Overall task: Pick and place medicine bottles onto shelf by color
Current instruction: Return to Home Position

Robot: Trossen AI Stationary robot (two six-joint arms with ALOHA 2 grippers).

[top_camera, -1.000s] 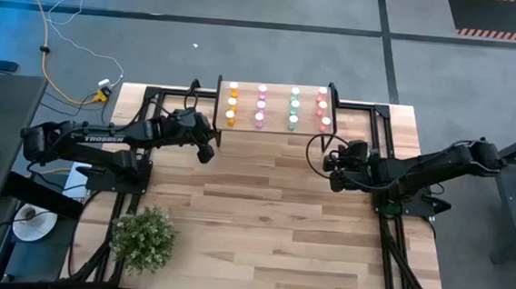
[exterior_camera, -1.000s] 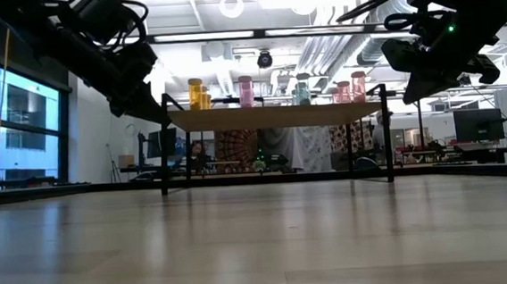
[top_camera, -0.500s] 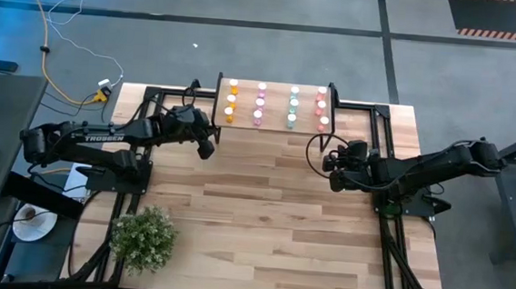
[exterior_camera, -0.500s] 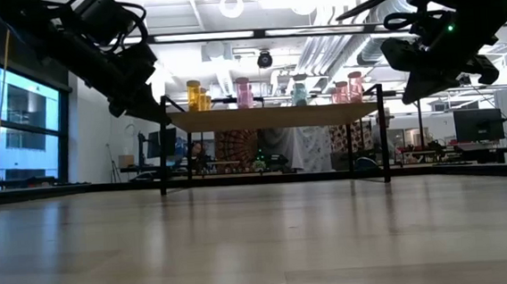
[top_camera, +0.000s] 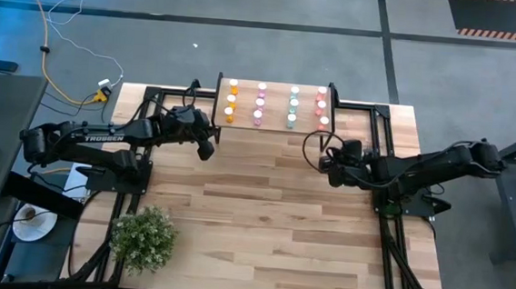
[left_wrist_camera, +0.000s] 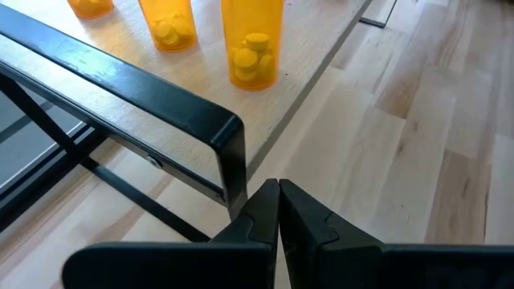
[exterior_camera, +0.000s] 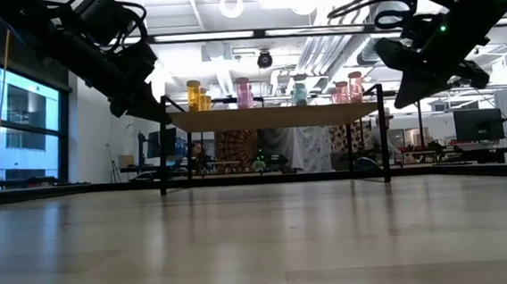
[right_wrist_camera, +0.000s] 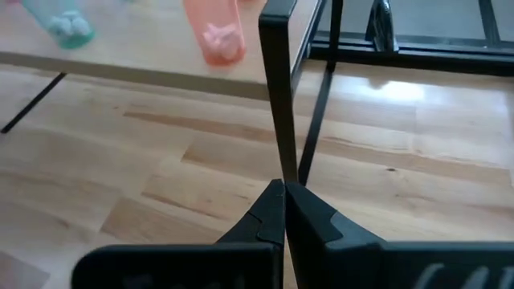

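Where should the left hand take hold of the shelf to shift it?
Likely the black end rail at the shelf's left end, from the left: a thin straight bar raised above the deck, clear of the orange bottles, with the shut left hand beside it.

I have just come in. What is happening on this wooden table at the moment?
Nothing is being carried right now. The small light-wood shelf on black legs holds the tiny white-capped medicine bottles, sorted by colour into four lines: orange, pink, teal-green and red. The left gripper hovers shut and empty near the shelf's left front corner. The right gripper, also shut and empty, hovers near its right front corner.
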